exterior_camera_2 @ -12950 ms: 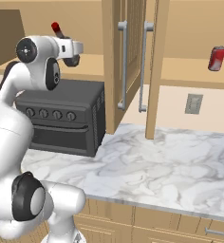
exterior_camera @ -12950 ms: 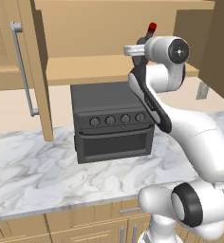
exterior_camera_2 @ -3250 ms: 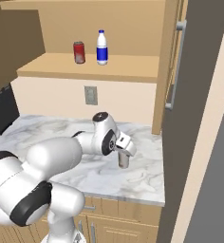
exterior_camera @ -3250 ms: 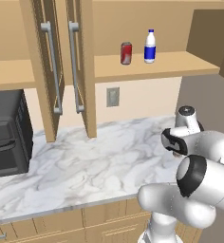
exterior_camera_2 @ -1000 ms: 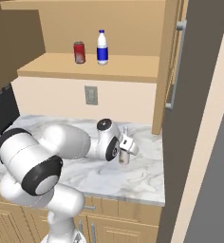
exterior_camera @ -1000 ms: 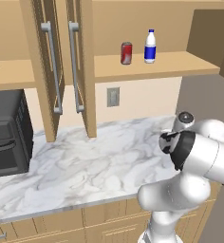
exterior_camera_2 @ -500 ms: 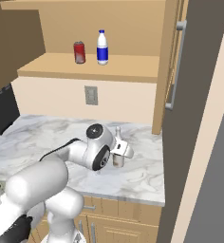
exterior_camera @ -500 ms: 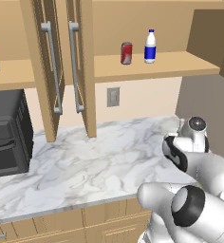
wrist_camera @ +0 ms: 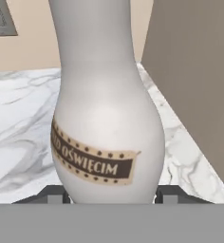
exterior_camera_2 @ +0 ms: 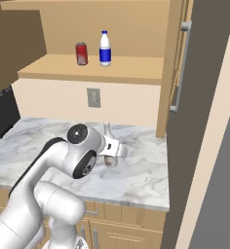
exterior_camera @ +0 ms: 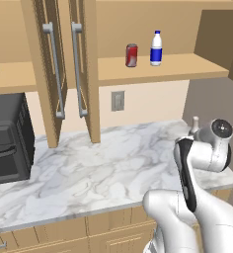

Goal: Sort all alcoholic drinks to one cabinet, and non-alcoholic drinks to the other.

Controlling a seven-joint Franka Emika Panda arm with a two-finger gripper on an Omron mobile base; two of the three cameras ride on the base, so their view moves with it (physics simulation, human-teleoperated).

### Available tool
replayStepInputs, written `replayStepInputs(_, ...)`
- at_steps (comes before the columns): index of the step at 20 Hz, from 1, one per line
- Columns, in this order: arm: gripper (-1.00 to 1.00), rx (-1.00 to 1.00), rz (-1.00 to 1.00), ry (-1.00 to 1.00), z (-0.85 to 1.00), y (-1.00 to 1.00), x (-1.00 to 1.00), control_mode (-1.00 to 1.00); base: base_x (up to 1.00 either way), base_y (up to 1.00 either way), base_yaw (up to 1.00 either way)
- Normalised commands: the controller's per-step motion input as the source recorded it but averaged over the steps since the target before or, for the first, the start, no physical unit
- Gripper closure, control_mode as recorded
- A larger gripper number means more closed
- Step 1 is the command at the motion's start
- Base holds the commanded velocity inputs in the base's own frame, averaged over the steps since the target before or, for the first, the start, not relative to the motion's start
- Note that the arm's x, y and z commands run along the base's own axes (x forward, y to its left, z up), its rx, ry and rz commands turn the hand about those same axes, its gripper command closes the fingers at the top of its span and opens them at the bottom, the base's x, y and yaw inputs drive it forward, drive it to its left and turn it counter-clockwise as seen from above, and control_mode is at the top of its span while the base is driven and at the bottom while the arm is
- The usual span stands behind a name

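Jaws closed on the slim pale beige long-necked glass bottle, which the gripper holds upright by its belly, near the right-hand edge of the marble worktop.

The pale beige bottle is held upright above the marble worktop, long neck pointing up, with a dark brown band label around its belly that reads "OŚWIĘCIM" in the hand view. From the right base view its neck pokes up near the right end of the worktop. Up on the open light-wood cabinet shelf, the red soda can and the white bottle with blue label and cap stand upright, just beside each other.
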Motion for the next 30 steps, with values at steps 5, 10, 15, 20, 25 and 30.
replayStepInputs(5, 1.00, 0.00, 0.00, 0.00, 0.89, 0.32, -0.16, -1.00, 0.00, 0.00, 0.00)
replayStepInputs(10, 1.00, 0.00, 0.00, 0.00, 0.90, 0.15, -0.23, -1.00, 0.00, 0.00, 0.00)
replayStepInputs(15, 1.00, 0.01, 0.00, 0.00, 0.76, 0.04, -0.39, -1.00, 0.00, 0.00, 0.00)
replayStepInputs(20, 1.00, 0.03, 0.01, 0.00, 0.39, 0.00, -0.35, -1.00, 0.00, 0.00, 0.00)
replayStepInputs(25, 1.00, 0.04, 0.05, 0.02, 0.11, 0.02, -0.22, -1.00, 0.00, 0.00, 0.00)
replayStepInputs(30, 1.00, 0.00, 0.03, 0.03, 0.00, 0.17, -0.03, 1.00, -0.03, 0.05, 0.00)
